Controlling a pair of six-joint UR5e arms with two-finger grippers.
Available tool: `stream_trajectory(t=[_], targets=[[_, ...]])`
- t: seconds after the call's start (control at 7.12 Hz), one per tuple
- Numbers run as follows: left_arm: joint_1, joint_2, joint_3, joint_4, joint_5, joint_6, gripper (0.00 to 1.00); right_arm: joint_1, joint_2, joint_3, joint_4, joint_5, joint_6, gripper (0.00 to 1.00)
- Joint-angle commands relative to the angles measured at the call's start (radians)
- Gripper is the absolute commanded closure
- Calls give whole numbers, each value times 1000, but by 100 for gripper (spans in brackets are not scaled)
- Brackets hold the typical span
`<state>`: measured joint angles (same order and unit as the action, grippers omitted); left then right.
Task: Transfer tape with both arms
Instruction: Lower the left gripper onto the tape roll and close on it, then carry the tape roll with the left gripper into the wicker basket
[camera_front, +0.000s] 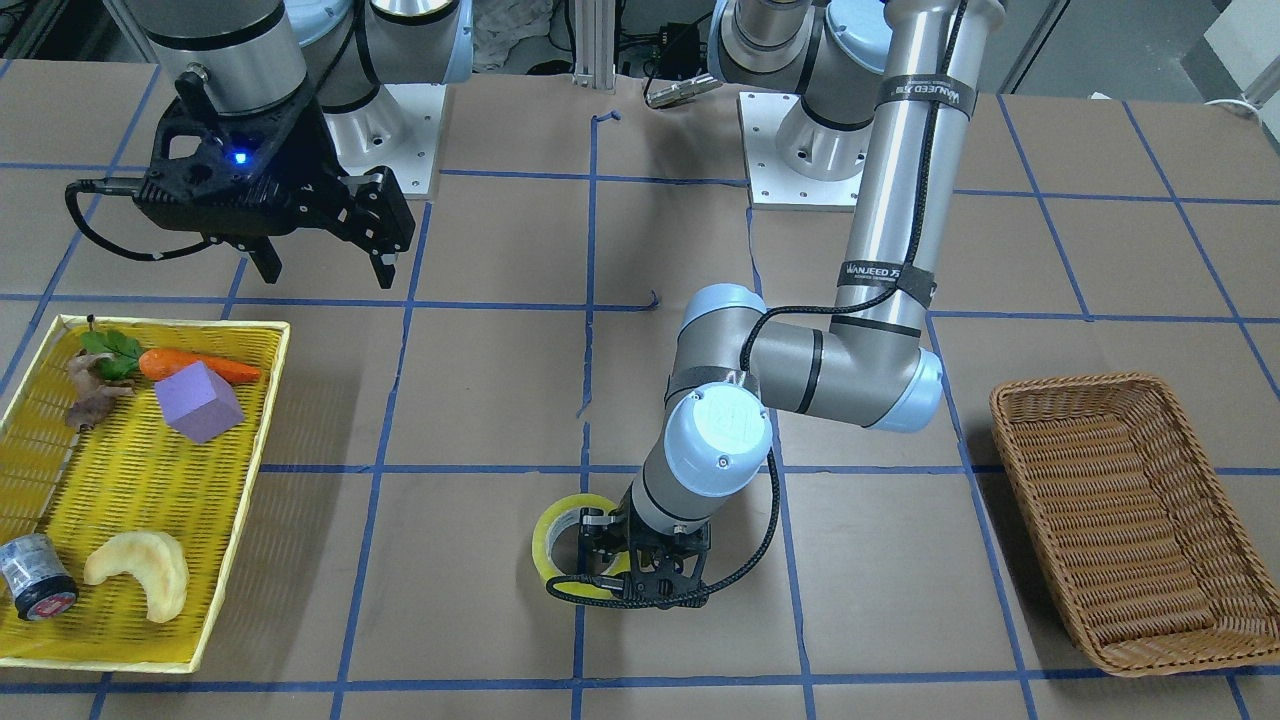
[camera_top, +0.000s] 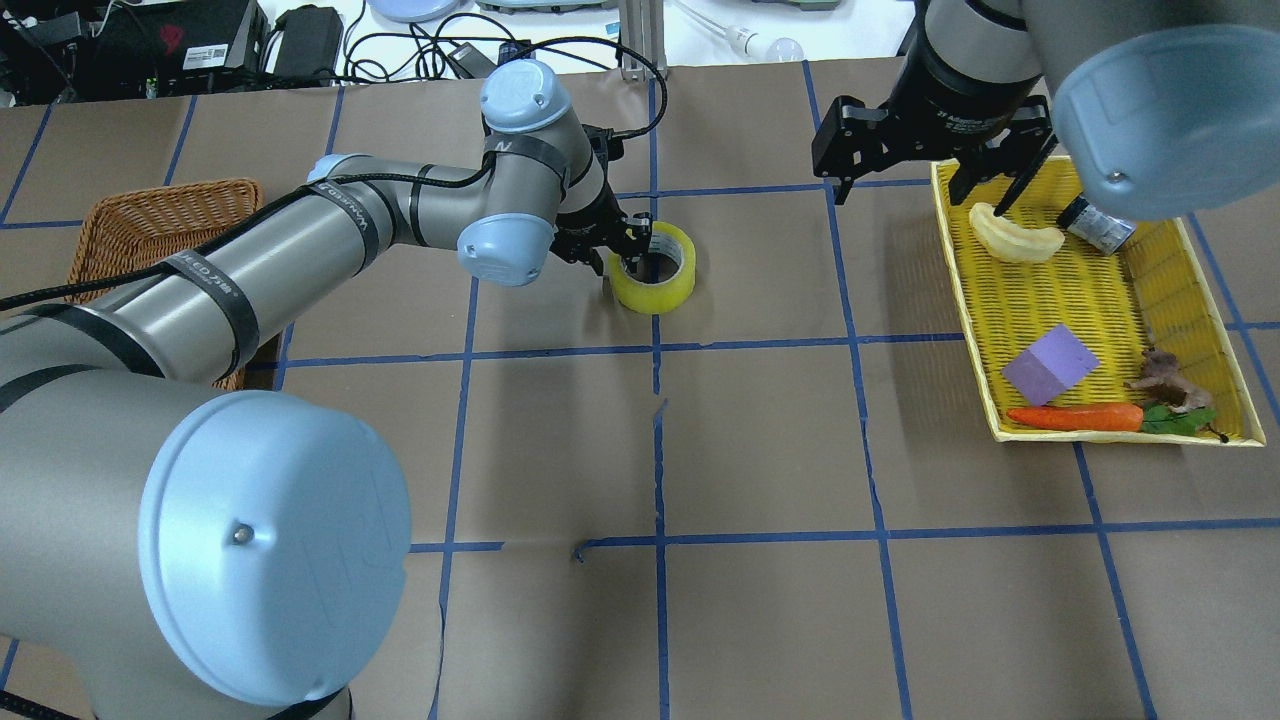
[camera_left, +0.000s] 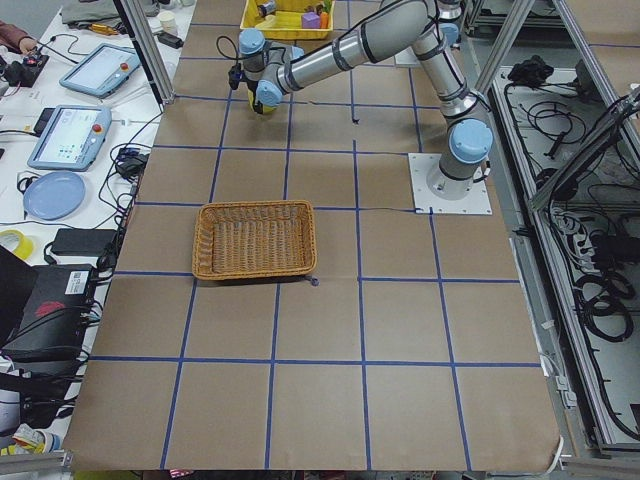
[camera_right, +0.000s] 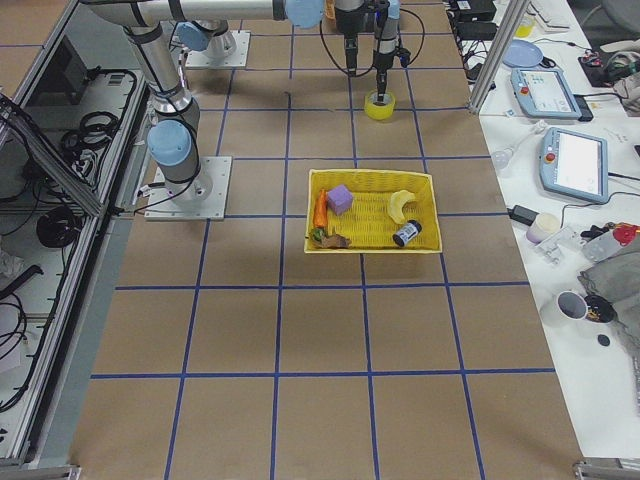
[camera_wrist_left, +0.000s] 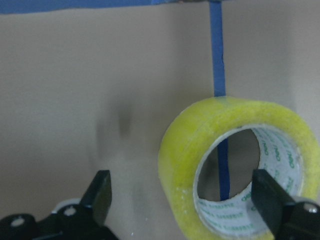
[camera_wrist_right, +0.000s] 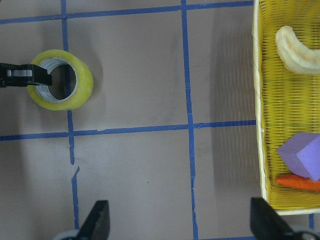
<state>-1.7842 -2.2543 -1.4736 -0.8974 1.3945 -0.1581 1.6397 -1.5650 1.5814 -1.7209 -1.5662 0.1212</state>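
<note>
I judge we're early: the tape (camera_front: 553, 520) lies flat on the table (camera_front: 480, 400), lower centre of the front view. My left hand (camera_top: 625, 240) straddles its wall, fingers apart, not clamped. The right hand (camera_front: 328, 272) hangs spread, upper left. Lift and handover remain.

You have two arms (camera_top: 300, 260) (camera_top: 1160, 110), one tape roll (camera_top: 655, 292), one yellow tray (camera_top: 962, 300), one wicker basket (camera_top: 150, 215), one carrot (camera_top: 1075, 417), one purple block (camera_top: 1050, 365), one grey cylinder (camera_top: 1100, 228), one pale crescent (camera_top: 1015, 242)

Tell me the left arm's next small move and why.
Probably close the left gripper on the tape: its jaws stand open, one finger seemingly inside the ring's hole and the other outside, so the roll's wall lies between them, ready to be pinched.
</note>
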Motion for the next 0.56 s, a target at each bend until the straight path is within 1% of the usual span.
stream_trajectory(t=[0.0,0.14,0.28,0.42], targets=[[2,18,-7,-8,4,47,100,0,-1,2,1,0,0,0],[9,31,-1,-32,12,69,100,0,-1,2,1,0,0,0],[32,59,13,-93,17,86,100,0,0,2,1,0,0,0],[96,97,12,-145,17,153,100,0,-1,2,1,0,0,0]])
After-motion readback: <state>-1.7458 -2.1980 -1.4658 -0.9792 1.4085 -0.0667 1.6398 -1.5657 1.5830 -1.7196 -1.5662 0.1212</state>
